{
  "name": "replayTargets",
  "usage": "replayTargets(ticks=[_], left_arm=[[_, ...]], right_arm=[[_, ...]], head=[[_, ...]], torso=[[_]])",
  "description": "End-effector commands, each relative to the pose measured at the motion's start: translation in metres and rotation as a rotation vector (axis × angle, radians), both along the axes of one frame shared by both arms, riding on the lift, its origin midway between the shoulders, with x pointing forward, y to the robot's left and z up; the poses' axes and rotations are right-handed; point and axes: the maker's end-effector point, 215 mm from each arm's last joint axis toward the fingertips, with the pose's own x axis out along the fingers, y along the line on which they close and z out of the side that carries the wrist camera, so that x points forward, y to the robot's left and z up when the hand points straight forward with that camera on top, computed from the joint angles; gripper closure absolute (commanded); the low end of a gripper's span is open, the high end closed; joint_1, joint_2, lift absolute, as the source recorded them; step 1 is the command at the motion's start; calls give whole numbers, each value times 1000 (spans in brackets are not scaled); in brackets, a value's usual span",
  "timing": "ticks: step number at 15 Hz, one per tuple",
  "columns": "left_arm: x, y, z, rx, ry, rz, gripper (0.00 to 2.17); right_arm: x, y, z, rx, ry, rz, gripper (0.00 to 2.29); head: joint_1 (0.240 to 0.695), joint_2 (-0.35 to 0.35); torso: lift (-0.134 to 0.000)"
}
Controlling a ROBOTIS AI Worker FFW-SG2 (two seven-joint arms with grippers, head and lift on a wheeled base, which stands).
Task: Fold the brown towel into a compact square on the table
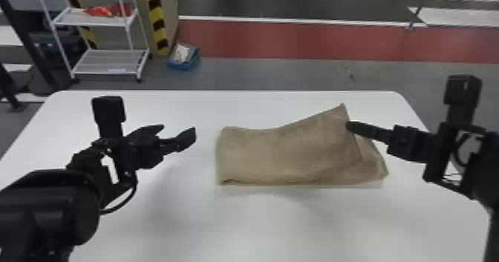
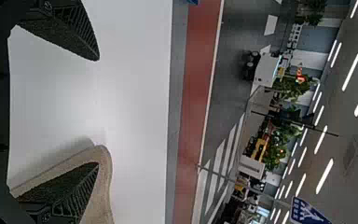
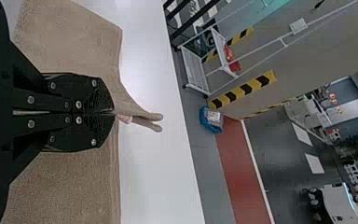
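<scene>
Brown cloth towel [image 1: 289,153] should move slowly, layers aligned; right black gripper [image 1: 349,125] has jaws clamped on its raised edge, left black gripper [image 1: 179,129] has jaws apart.

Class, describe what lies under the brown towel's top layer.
At the right end, a lower layer of the brown towel pokes out, with the white table around it. Farther in, the top layer covers everything, so nothing there can be seen.
</scene>
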Motion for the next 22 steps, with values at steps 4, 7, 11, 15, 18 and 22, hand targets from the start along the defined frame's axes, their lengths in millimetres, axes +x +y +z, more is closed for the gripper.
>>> replayTargets(ticks=[4, 7, 11, 15, 18, 22], left_arm=[[1, -8, 2, 2, -1, -13, 90], [-3, -4, -5, 5, 13, -7, 90], [-5, -4, -8, 6, 19, -9, 90], [-7, -7, -7, 9, 23, -16, 90], [-8, -7, -10, 10, 29, -16, 90], [-9, -6, -11, 13, 29, -13, 90]], right_arm=[[1, -24, 9, 21, -21, -43, 1301], [-6, -31, 12, 48, -20, -51, 1301], [-3, -50, 21, 60, -39, -80, 1301], [-4, -65, 19, 52, -35, -103, 1301], [-4, -75, 2, 60, -9, -120, 1301], [8, -98, -20, -9, -9, -153, 1301]], head=[[695, -103], [695, -115], [695, -128], [695, -143], [695, -158], [695, -177]], torso=[[-124], [-124], [-124], [-124], [-124], [-124]])
